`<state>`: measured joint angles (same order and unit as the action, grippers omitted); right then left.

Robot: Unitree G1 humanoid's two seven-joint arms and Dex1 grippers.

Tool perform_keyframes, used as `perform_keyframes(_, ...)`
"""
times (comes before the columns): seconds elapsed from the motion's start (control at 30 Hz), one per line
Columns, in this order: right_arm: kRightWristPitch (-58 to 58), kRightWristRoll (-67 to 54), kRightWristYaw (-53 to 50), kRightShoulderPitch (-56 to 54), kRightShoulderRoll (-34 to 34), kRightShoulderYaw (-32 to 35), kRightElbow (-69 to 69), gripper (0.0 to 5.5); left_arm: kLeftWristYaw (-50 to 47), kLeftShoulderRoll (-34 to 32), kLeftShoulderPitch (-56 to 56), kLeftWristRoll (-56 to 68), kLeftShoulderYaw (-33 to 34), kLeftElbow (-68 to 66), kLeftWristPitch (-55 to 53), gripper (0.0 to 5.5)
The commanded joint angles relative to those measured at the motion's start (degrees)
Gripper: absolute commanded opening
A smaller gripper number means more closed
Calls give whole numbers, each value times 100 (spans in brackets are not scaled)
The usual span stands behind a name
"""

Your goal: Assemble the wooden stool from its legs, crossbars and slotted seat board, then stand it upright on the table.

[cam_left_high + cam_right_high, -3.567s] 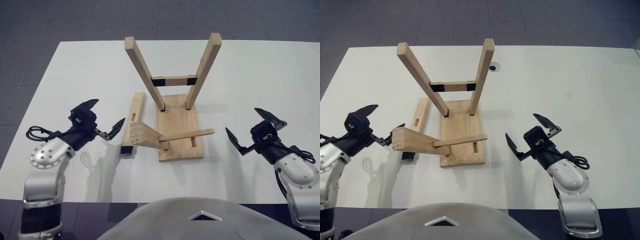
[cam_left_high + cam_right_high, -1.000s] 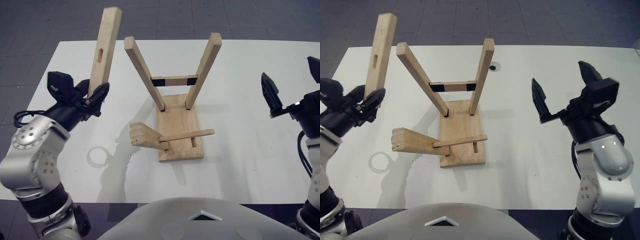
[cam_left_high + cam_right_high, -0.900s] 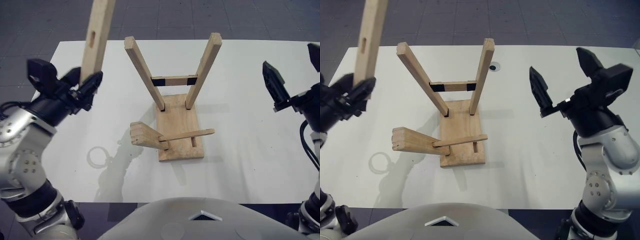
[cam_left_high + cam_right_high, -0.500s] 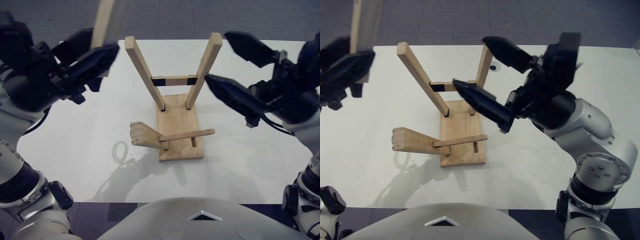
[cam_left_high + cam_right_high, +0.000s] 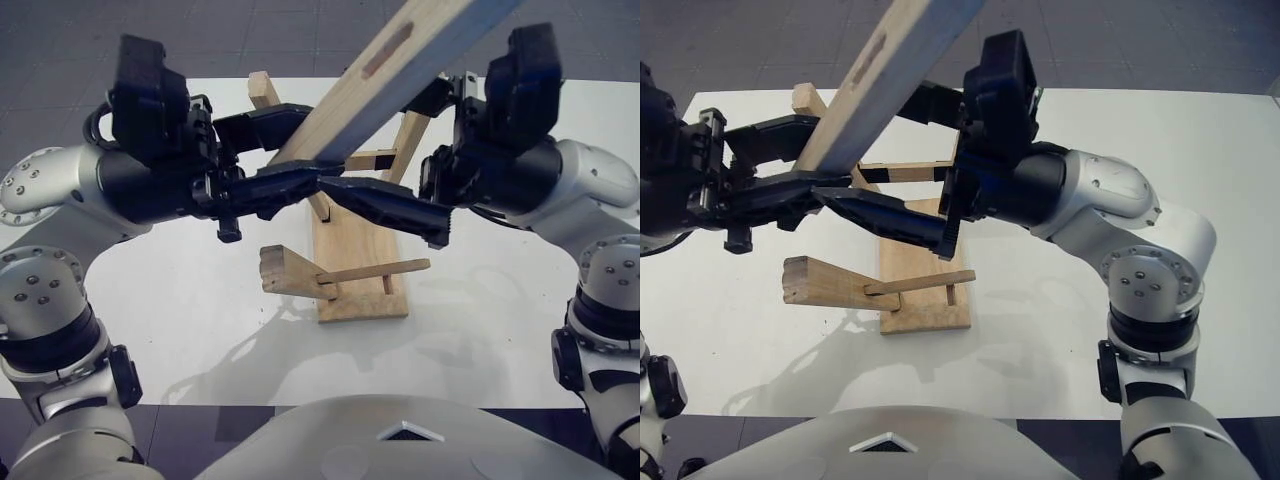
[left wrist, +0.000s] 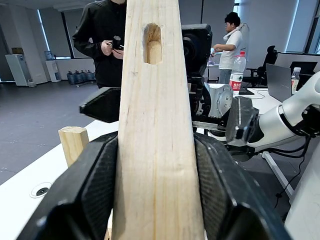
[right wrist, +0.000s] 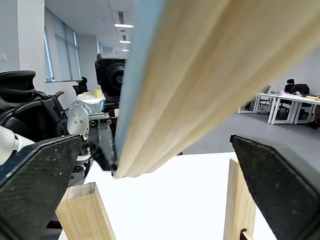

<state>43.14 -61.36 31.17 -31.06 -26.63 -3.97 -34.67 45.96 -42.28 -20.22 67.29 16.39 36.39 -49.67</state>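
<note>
Left gripper (image 6: pixel 155 150) clamped on slotted leg (image 5: pixel 400 50), leg tilted above seat board (image 5: pixel 362 296), right gripper (image 7: pixel 156 142) spread, fingers (image 5: pixel 390 205) either side of leg.

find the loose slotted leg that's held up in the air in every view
Left eye view: the slotted leg slants from centre up to the top edge, right of middle.
Right eye view: it slants from left of centre to the top edge.
Left wrist view: a centre plank, slot near the top.
Right wrist view: a broad diagonal across the top right.
Shared landmark: the upright legs behind it.
</note>
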Motion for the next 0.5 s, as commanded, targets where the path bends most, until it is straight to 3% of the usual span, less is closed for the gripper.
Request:
perform_keyframes(0.03,8,123,72,-319,106,-111,96,550,87,-123,12,-57,-156,125,146,207)
perform_keyframes(0.13,75,80,61,-451,182,-151,115,550,114,-169,78,-113,-229,130,231,207)
perform_keyframes(0.5,335,-683,31,-445,326,123,473,328,176,-275,270,-215,-326,163,437,207)
